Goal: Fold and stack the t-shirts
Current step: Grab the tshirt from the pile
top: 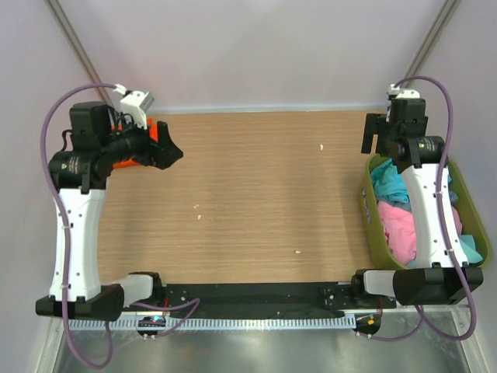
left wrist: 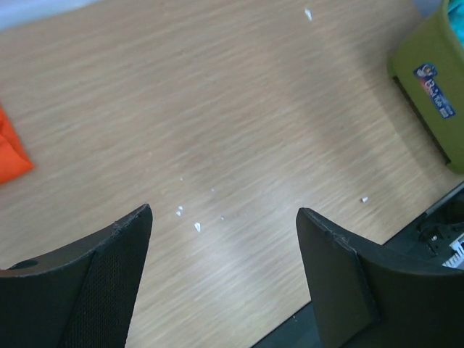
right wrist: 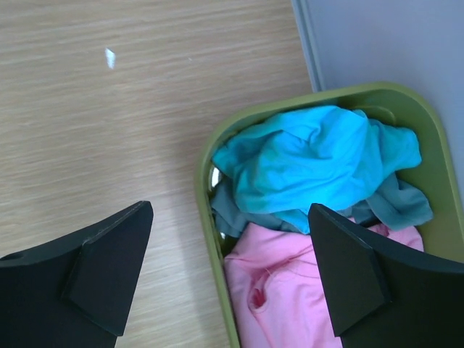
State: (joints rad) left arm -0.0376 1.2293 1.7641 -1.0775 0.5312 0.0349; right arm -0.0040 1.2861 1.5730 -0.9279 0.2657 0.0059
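Wood-grain table [top: 256,194], pale walls [top: 256,54]; left fingers [left wrist: 87,283] and right fingers [right wrist: 101,268] wide apart, empty.

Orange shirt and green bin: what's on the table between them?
Only bare table with tiny white specks lies between the orange shirt and green bin, shown in the top view.

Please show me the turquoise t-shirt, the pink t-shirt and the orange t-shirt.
turquoise t-shirt [right wrist: 319,156]: right wrist view, middle of the crumpled cloth.
pink t-shirt [right wrist: 283,290]: right wrist view, cloth between the gripper fingers.
orange t-shirt [left wrist: 9,152]: left wrist view, corner at the left edge.
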